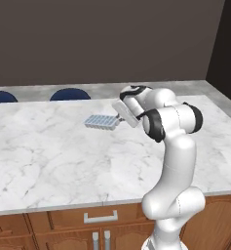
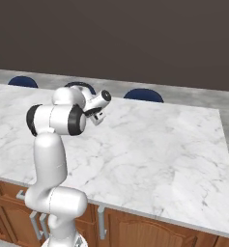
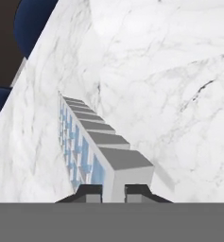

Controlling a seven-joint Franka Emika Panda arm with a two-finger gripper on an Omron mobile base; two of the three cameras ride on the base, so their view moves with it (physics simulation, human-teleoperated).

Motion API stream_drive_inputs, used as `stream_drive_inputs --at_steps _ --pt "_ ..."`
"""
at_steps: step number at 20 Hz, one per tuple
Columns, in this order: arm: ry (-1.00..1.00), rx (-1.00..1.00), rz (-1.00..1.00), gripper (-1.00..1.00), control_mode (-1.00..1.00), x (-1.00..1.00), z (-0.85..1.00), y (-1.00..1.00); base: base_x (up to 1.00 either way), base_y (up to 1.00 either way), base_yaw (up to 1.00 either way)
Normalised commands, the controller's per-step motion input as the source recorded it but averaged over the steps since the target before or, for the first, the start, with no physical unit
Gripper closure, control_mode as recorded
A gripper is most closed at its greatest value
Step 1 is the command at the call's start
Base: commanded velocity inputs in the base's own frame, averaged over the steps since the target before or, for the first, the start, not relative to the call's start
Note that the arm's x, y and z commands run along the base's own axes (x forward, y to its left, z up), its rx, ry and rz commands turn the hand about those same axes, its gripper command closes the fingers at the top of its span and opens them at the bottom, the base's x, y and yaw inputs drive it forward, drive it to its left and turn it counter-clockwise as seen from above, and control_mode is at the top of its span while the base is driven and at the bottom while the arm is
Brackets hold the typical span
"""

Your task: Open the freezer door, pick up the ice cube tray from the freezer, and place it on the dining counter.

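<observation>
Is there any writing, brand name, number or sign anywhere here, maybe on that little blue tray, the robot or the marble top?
None: no words, numbers or signs can be read on the ice cube tray, the dining counter or the robot's claw.

1. You're looking at a home kitchen, the dining side of it, all rendered.
2. Biggest giveaway is the dining counter: a wide white marble top with grey veins, running left to right across both base views.
3. Under its near edge you get brown wooden cabinets with raised panels and silver bar handles.
4. At the far side, dark blue chair backs poke up over the top.
5. Behind those, a plain dark wall.
</observation>
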Motion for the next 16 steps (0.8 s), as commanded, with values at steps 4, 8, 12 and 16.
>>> stream_drive_inputs --at_steps 4,8,12,16 --pt "0.05 0.0 0.0 1.0 -1.0 0.0 -0.05 0.0 0.0 0.0 0.0" --pt "0.0 0.0 0.0 1.0 -1.0 0.0 -0.02 0.0 0.0 0.0 0.0" --pt "0.0 0.0 0.0 -1.0 -1.0 0.0 -0.03 0.0 0.0 0.0 0.0" --pt "0.0 0.0 0.0 -1.0 -1.0 0.0 -0.02 0.0 0.0 0.0 0.0"
